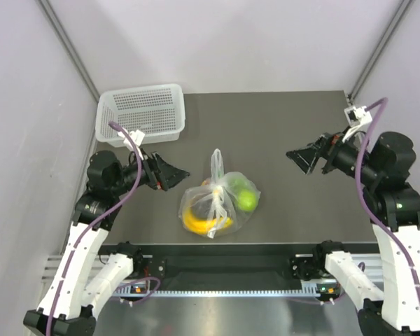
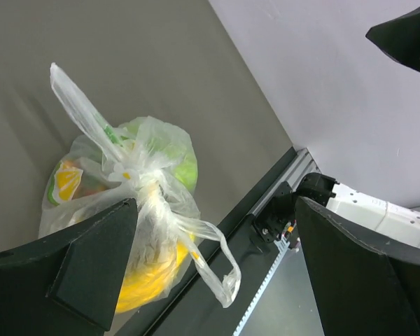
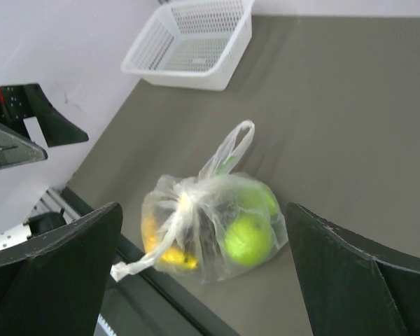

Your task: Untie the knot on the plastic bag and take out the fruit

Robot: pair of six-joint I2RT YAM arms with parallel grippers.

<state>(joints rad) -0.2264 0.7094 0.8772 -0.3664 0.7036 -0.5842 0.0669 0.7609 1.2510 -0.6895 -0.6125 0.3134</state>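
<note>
Left pincer (image 1: pixel 176 175) near plastic bag (image 1: pixel 220 199), apart

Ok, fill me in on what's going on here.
A plastic bag lies on the table. The left end effector and right end effector hang open on either side of it, touching nothing. The knot is tied, with bananas and a green apple inside. A white basket sits at the far left.

The dark grey table (image 1: pixel 287 133) bears the tied plastic bag (image 1: pixel 220 203) and a white basket (image 1: pixel 141 112).
</note>
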